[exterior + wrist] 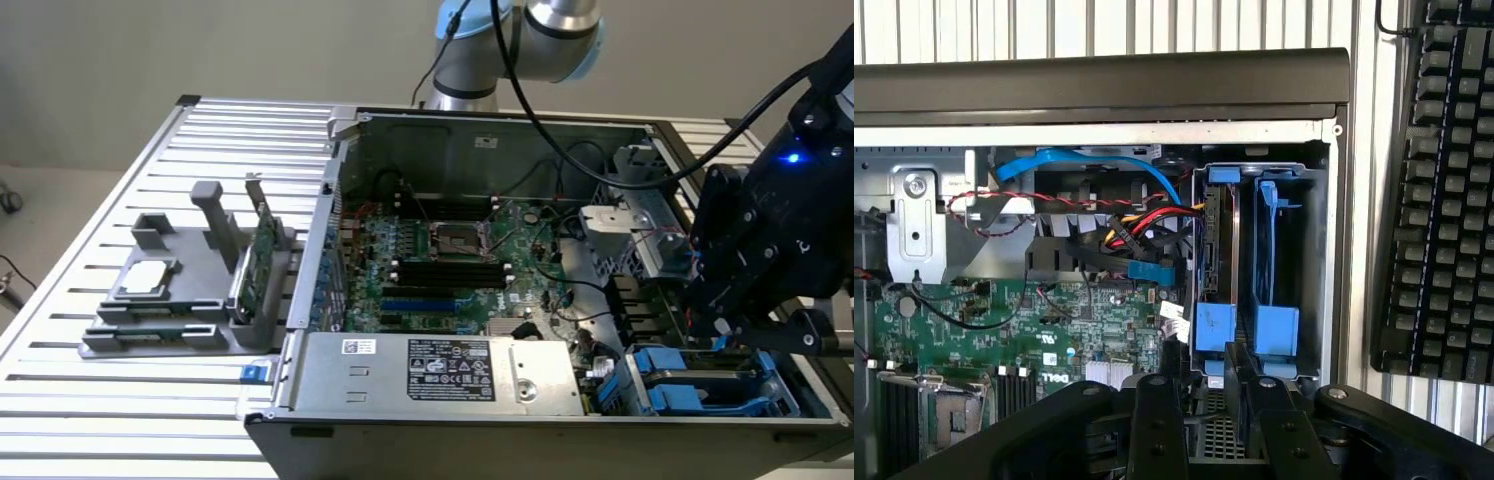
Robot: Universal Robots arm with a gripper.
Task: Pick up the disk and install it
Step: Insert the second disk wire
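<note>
Exterior view: slatted metal surface [80,360] carries an open computer case [534,400], plain wall behind. Grey fixture [174,300] with small parts sits at 9 o'clock of the case. Gripper [747,335] hangs over the drive bay at 4 o'clock of the case interior; the black wrist hides the jaws, frame edge cuts the arm.

Wrist view: disk [1216,265] stands on edge in the blue-railed bay, beside an empty blue carrier [1274,270]. Jaws open, holding nothing, just short of the disk. Keyboard [1439,190] lies outside the case, cut off.
</note>
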